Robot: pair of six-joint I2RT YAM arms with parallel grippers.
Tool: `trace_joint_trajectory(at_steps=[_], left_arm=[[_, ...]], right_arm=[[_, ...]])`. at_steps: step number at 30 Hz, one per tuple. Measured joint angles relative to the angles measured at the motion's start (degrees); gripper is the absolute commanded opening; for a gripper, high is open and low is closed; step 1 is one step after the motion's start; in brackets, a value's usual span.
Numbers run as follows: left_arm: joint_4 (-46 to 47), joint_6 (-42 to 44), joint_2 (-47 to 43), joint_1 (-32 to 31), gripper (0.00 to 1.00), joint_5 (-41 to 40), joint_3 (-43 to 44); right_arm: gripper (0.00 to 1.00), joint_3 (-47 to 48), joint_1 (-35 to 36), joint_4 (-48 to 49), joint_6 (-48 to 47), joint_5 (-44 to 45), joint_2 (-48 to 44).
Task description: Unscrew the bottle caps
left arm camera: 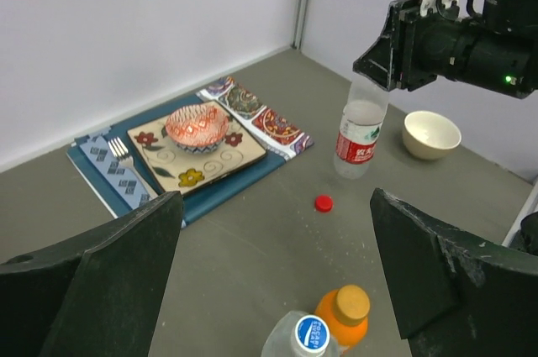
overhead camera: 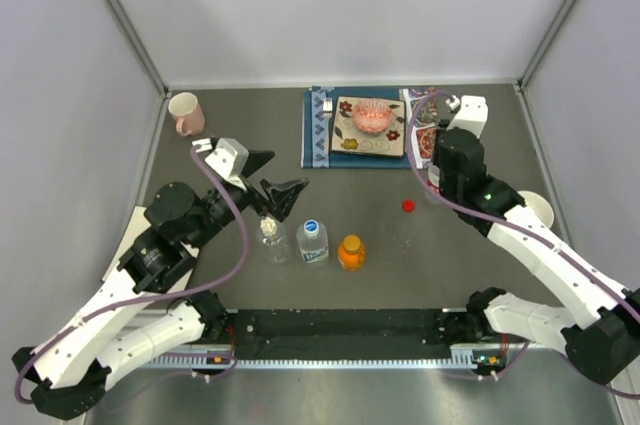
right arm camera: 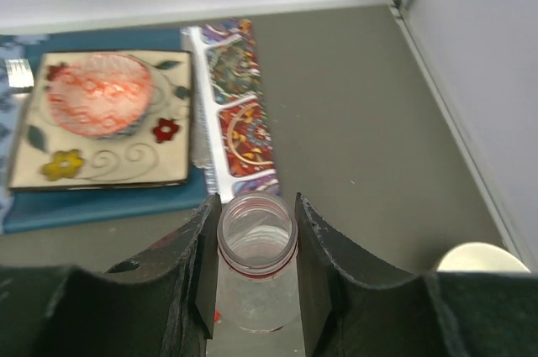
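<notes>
Surface: a dark grey surface (overhead camera: 480, 125), boxed in by pale walls (overhead camera: 340, 5) on the left, far and right sides.
Far setting: a blue placemat (overhead camera: 315, 135) carries a patterned plate (overhead camera: 350, 145), a red-patterned bowl (overhead camera: 372, 118) and a fork (overhead camera: 326, 105). A pink mug (overhead camera: 186, 113) stands in the far left corner. A white bowl (overhead camera: 540, 207) sits near the right wall.
Left hand (overhead camera: 275, 180): fingers spread wide, grasping nothing, poised above and just behind the plain clear bottle (overhead camera: 273, 245).
Right hand (right arm camera: 256, 248): clenched on the neck of the red-label bottle (left arm camera: 357, 143), which stands upright with its mouth uncapped.
Caps: the red cap (overhead camera: 408, 206) lies alone on the surface, just beside the held bottle. The blue cap (overhead camera: 311, 226) sits on the blue-labelled bottle (overhead camera: 313, 248). The orange cap (overhead camera: 351, 243) sits on the orange bottle (overhead camera: 351, 258). The clear bottle's top is too small to tell.
Row: three bottles stand side by side near the front middle.
Open room: bare stretches lie between mug and placemat, and right of the orange bottle.
</notes>
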Motion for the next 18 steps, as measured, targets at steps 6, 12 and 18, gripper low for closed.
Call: trace_joint_trajectory(at_steps=[6, 12, 18], left_arm=[[-0.59, 0.07, -0.39, 0.0, 0.99, -0.17, -2.36], [-0.28, 0.0, -1.31, 0.0, 0.99, -0.15, -3.61], [-0.11, -0.17, -1.44, 0.0, 0.99, -0.13, -4.76]], right_arm=[[0.0, -5.81, -8.39, 5.46, 1.79, 0.09, 0.98], [0.0, -8.76, -10.84, 11.78, 3.74, -0.42, 2.82], [0.0, -11.67, -11.08, 14.99, 6.1, -1.29, 5.01]])
